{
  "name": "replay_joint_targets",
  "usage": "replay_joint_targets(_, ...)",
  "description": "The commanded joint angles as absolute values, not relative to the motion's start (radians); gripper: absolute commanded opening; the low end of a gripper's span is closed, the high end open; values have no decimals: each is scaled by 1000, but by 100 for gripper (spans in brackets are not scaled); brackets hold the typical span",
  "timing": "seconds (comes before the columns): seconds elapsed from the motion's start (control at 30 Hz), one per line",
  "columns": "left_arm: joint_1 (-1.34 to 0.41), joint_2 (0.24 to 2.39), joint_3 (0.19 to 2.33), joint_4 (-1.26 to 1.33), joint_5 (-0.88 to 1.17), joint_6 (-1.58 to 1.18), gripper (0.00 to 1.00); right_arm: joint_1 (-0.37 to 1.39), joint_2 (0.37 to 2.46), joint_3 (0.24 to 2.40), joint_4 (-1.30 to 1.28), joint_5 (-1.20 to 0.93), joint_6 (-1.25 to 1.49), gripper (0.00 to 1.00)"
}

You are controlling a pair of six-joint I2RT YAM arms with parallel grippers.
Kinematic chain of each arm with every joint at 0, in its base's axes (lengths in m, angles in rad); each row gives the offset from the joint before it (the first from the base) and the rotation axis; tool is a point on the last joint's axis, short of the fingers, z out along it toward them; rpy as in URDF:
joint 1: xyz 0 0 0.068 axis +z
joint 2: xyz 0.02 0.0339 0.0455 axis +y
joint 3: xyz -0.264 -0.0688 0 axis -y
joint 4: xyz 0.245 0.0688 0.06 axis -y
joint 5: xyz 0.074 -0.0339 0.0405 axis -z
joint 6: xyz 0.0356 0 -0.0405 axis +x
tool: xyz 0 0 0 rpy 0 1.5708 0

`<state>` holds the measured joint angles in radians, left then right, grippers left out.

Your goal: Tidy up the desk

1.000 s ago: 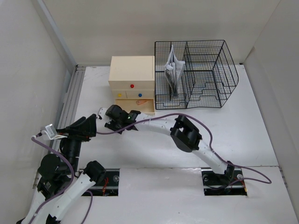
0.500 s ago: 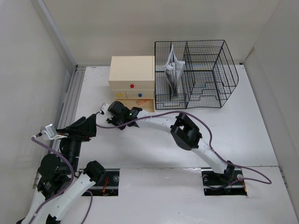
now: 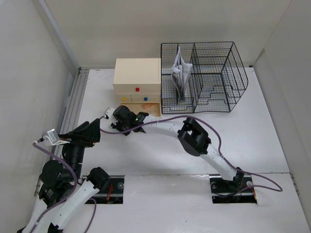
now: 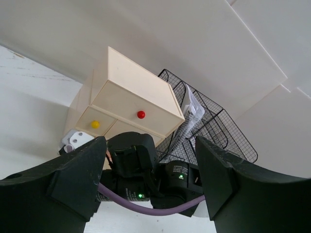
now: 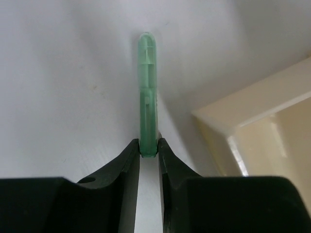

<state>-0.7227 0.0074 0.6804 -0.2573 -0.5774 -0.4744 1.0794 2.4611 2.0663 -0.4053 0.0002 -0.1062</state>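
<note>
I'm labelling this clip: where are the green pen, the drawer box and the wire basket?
green pen (image 5: 147, 92), right wrist view, middle of its barrel.
drawer box (image 3: 137, 72), top external view, its flat top.
wire basket (image 3: 239, 80), top external view, its right wall.

You see a smooth matt white desk (image 3: 252, 141), a glossy translucent green plastic stick (image 5: 147, 97), a matt pale wooden drawer box (image 3: 137, 73), and a black metal wire basket (image 3: 214, 73) with paper sheets (image 3: 179, 73) at upper right.
</note>
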Motion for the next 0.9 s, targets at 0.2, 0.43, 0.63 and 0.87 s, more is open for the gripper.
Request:
replay_joint_targets(0.2, -718, -35, 680, -206, -575, -453, 71, 1069, 2203, 1931, -483, -480, -279, 0)
replay_joint_targets(0.43, -718, -35, 680, -206, -584, -453, 71, 1060, 2069, 1882, -419, -280, -279, 0)
replay_joint_targets(0.63, -718, -35, 680, -206, -584, -453, 71, 1031, 2074, 1893, -397, 148, -270, 0)
replay_joint_targets(0.87, -718, -35, 680, -206, -584, -453, 71, 951, 2152, 2008, -503, 284, -282, 0)
